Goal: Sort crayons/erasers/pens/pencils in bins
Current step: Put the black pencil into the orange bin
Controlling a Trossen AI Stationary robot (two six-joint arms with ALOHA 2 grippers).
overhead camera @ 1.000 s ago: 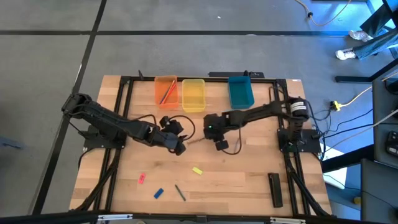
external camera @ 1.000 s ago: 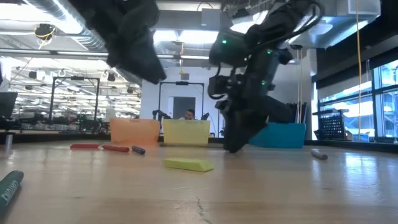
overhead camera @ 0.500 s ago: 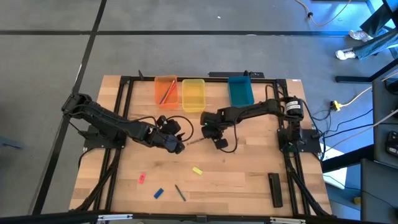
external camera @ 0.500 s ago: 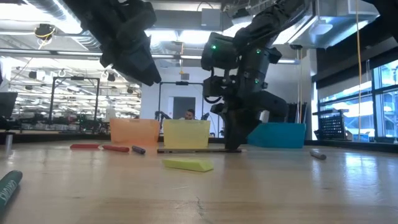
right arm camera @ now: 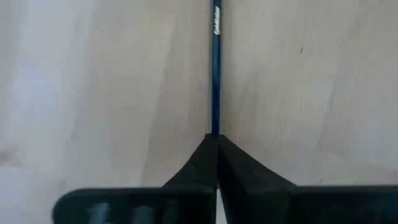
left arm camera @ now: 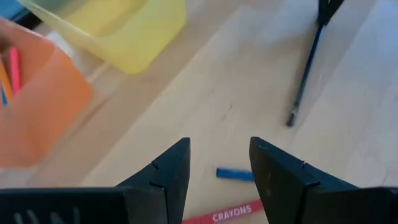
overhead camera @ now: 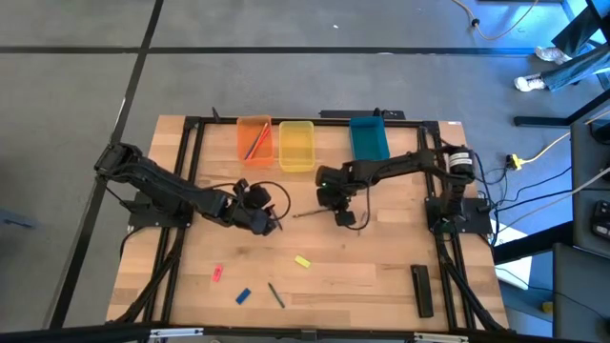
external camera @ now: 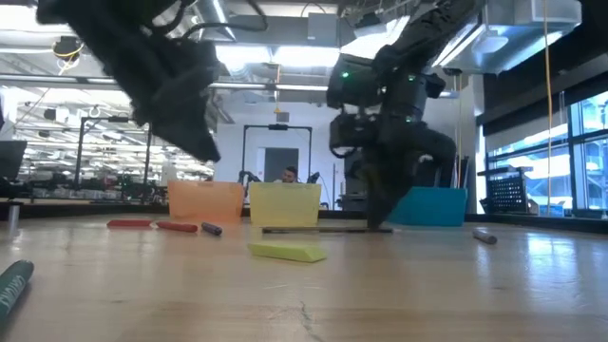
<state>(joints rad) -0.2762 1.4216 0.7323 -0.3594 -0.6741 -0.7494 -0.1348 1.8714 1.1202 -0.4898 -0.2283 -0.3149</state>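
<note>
Table (overhead camera: 381, 276): pale wood, black frame, centre of the high view.

Bins, in a row at the table's upper edge in the high view: orange bin (overhead camera: 254, 139) at left, holding thin red and orange sticks; yellow bin (overhead camera: 296, 145) in the middle; teal-blue bin (overhead camera: 369, 139) at right.

Right gripper (overhead camera: 329, 209): just right of centre in the high view, below the yellow and teal bins. Fingers clenched on the end of a thin dark blue pencil (right arm camera: 215, 68), which runs straight out from the pinched tips in the right wrist view and lies low over the wood, reaching toward the left arm.

Left gripper (left arm camera: 219, 163): left of centre in the high view, below the orange bin. Fingers spread apart, grasping nothing, above a short blue crayon (left arm camera: 235, 174) and a red crayon (left arm camera: 227, 214) marked CRAYONS.

Erasers, lower part of the high view: yellow eraser (overhead camera: 303, 261) near centre; red eraser (overhead camera: 217, 273) to its left; blue eraser (overhead camera: 243, 296) at lower left.

Other: dark green crayon (overhead camera: 275, 294) just right of the blue eraser; long black bar (overhead camera: 421, 290) at lower right.
</note>
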